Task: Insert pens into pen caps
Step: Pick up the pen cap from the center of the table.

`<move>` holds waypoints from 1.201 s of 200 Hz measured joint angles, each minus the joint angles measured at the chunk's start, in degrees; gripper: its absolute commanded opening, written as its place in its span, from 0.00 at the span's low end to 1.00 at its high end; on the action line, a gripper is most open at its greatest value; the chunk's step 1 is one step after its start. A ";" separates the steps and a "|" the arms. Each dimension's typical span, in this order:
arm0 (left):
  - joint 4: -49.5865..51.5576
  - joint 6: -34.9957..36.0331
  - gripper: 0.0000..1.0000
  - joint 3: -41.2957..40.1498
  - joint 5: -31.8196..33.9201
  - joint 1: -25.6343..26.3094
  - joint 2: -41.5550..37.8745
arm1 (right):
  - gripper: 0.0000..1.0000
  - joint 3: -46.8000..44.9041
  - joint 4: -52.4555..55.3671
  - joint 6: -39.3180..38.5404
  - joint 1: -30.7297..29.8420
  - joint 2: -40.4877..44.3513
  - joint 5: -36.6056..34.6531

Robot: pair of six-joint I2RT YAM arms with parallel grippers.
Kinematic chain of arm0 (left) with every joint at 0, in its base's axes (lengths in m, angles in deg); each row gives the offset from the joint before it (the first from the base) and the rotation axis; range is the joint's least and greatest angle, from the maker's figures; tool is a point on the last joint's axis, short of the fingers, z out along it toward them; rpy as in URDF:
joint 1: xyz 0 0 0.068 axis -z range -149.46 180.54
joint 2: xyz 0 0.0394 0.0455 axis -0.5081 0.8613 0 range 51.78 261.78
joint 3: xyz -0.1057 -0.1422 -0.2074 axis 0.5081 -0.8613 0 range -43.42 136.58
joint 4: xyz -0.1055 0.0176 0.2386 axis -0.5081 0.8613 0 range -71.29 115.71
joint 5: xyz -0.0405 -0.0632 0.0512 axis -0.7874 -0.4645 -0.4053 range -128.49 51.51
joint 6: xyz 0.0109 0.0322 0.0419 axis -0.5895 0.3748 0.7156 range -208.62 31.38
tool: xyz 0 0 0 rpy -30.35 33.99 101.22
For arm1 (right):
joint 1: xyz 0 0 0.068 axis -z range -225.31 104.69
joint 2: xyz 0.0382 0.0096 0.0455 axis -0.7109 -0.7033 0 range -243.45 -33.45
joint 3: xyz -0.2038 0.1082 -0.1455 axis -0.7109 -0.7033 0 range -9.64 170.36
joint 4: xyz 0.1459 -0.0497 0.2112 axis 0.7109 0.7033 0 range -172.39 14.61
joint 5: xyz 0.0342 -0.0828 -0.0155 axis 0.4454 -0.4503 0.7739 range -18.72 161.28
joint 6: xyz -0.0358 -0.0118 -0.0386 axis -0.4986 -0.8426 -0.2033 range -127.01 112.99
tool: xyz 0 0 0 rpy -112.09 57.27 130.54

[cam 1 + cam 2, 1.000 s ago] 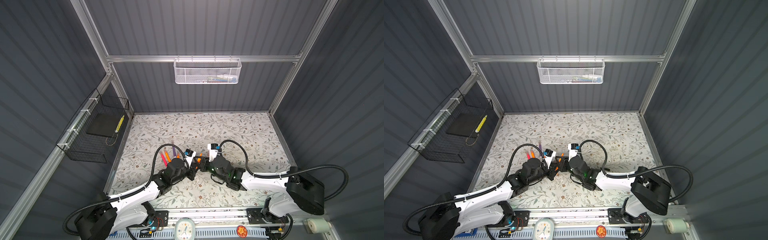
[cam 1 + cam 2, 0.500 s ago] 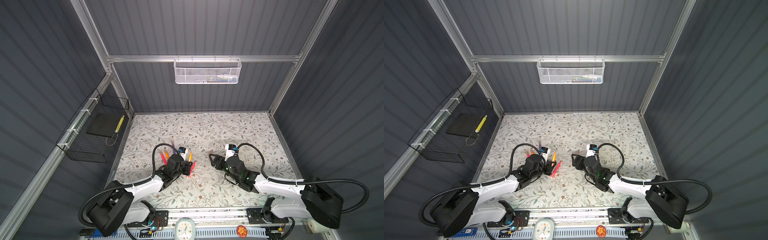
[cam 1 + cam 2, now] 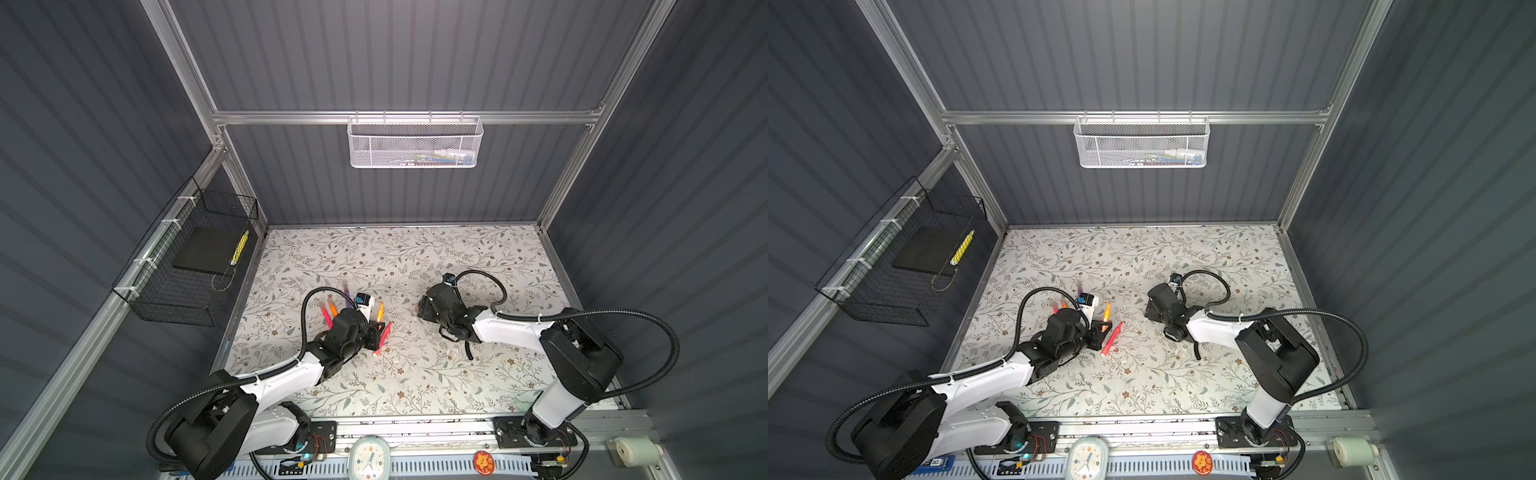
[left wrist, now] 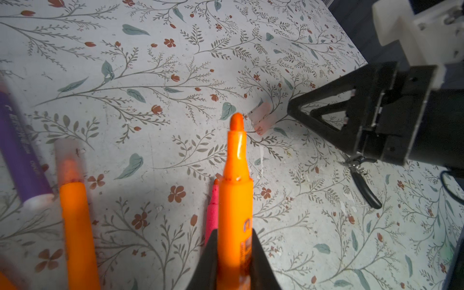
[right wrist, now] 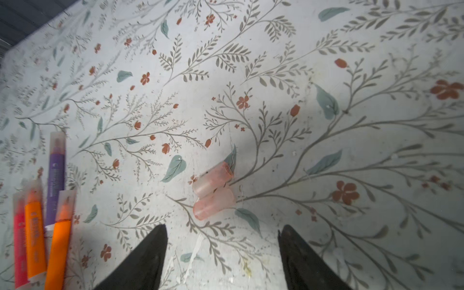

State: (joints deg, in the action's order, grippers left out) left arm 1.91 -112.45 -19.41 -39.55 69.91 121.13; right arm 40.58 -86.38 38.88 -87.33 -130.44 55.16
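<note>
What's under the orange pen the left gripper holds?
A pink-red pen on the floral mat. In the left wrist view only a strip shows beside the orange pen; the barrel and the left gripper cover the rest.

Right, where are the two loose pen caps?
Right wrist view: the pen caps lie side by side on the table, just ahead of the open right gripper.

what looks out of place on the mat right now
A pair of black-handled pliers lies on the mat beside the right arm, unrelated to pens or caps. Small whitish flakes are scattered around the two loose caps, like debris.
</note>
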 measured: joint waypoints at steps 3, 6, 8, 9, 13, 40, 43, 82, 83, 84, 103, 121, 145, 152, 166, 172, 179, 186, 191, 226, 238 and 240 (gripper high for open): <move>0.04 0.02 0.00 0.00 0.00 0.00 -0.09 | 0.71 0.61 0.48 -0.15 0.00 -0.44 -0.02; 0.09 0.00 0.00 0.00 0.00 0.00 -0.15 | 0.70 1.42 1.09 -0.55 0.00 -1.09 -0.02; 0.11 0.00 0.00 0.00 -0.02 0.00 -0.20 | 0.70 1.73 1.33 -0.59 0.00 -1.31 -0.07; 0.11 0.00 0.00 0.00 0.00 0.00 -0.22 | 0.70 2.03 1.53 -0.72 0.00 -1.57 -0.11; 0.13 0.00 0.00 0.00 -0.02 0.00 -0.24 | 0.69 2.84 2.25 -1.14 0.00 -2.16 -0.11; 0.28 0.02 0.00 0.00 -0.02 0.00 -0.24 | 0.67 7.74 6.19 -2.91 0.04 -5.88 -0.44; 0.28 0.00 0.00 0.00 -0.02 0.00 -0.24 | 0.67 8.04 6.43 -2.97 0.04 -6.16 -0.44; 0.31 0.00 0.00 0.00 -0.20 0.00 -0.24 | 0.66 10.58 10.12 -4.37 0.04 -8.83 -1.51; 0.31 0.00 0.00 0.00 -0.20 0.00 -0.24 | 0.66 10.62 10.21 -4.37 0.04 -8.87 -1.53; 0.31 0.02 0.00 0.00 -0.22 0.00 -0.24 | 0.66 10.73 10.36 -4.42 0.04 -9.03 -1.57; 0.31 0.00 0.00 0.00 -0.26 0.00 -0.22 | 0.65 12.02 11.87 -4.90 0.04 -10.49 -2.14; 0.31 0.00 0.00 0.00 -0.35 0.00 -0.24 | 0.65 13.05 12.79 -5.20 0.04 -11.78 -2.29; 0.31 0.00 0.00 0.00 -0.44 0.00 -0.24 | 0.62 13.29 13.51 -5.44 0.04 -12.17 -2.29; 0.28 0.00 0.00 0.00 -0.44 0.00 -0.22 | 0.61 13.29 13.75 -5.42 0.04 -12.17 -2.29; 0.31 0.00 0.00 0.00 -0.44 0.00 -0.24 | 0.58 13.25 14.08 -5.44 0.04 -12.17 -2.29; 0.31 0.00 0.00 0.00 -0.44 0.00 -0.24 | 0.58 13.18 14.10 -5.44 0.04 -12.15 -2.32; 0.31 0.00 0.00 0.00 -0.44 0.00 -0.24 | 0.56 13.00 14.08 -5.44 0.04 -12.13 -2.36; 0.31 0.00 0.00 0.00 -0.44 0.00 -0.24 | 0.55 12.74 13.90 -5.49 0.04 -12.02 -2.54; 0.31 0.00 0.00 0.00 -0.46 0.00 -0.24 | 0.54 12.57 13.90 -5.40 0.04 -11.91 -2.73; 0.28 0.00 0.00 0.00 -0.63 0.00 -0.22 | 0.48 12.11 14.19 -5.42 0.04 -11.61 -3.41; 0.28 0.00 0.00 0.00 -0.66 0.00 -0.22 | 0.44 12.13 14.51 -5.42 0.04 -11.61 -3.52; 0.28 0.00 0.00 0.00 -0.66 0.00 -0.22 | 0.44 12.15 14.58 -5.51 0.04 -11.61 -3.54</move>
State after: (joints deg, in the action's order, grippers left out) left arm 2.20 -112.45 -19.41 -40.20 69.91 120.91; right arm 52.73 -71.80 33.37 -87.28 -142.05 51.62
